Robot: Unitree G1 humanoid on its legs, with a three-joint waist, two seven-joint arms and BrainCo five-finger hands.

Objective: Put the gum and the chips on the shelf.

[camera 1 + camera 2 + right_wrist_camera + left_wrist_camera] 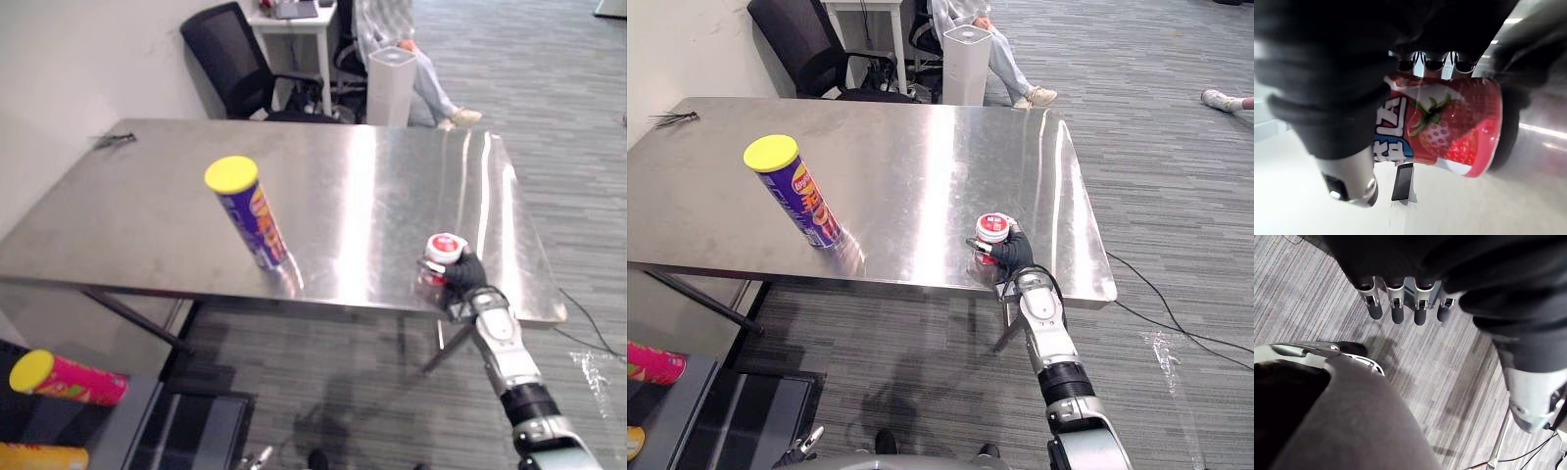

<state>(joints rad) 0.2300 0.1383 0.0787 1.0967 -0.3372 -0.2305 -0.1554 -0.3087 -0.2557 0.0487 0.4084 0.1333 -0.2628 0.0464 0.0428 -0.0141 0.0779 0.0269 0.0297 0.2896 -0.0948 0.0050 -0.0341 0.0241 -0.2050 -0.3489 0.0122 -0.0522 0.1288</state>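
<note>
Down at the far left sits the shelf [142, 411], a pink chip can [71, 379] already lying on it. Moving right, the purple chips can [251, 213] with its yellow lid stands on its base on the steel counter [392, 186], untouched and well apart from either hand. The left hand [1396, 301] hangs over the carpeted floor [1444, 377], fingers straight, holding nothing. Further right, near the counter's front edge, the right hand [464, 272] has its fingers curled round the red strawberry gum tub [441, 248], white lid up; whether the tub has left the surface, I cannot tell. Now the dangers. The tub looks smooth and rounded, so a loose grip could let it slide out, and this close to the edge it would likely drop to the floor. The shelf lies across on the other side, so a low sweep could clip the tall chips can, tip it and set it rolling off the counter.
</note>
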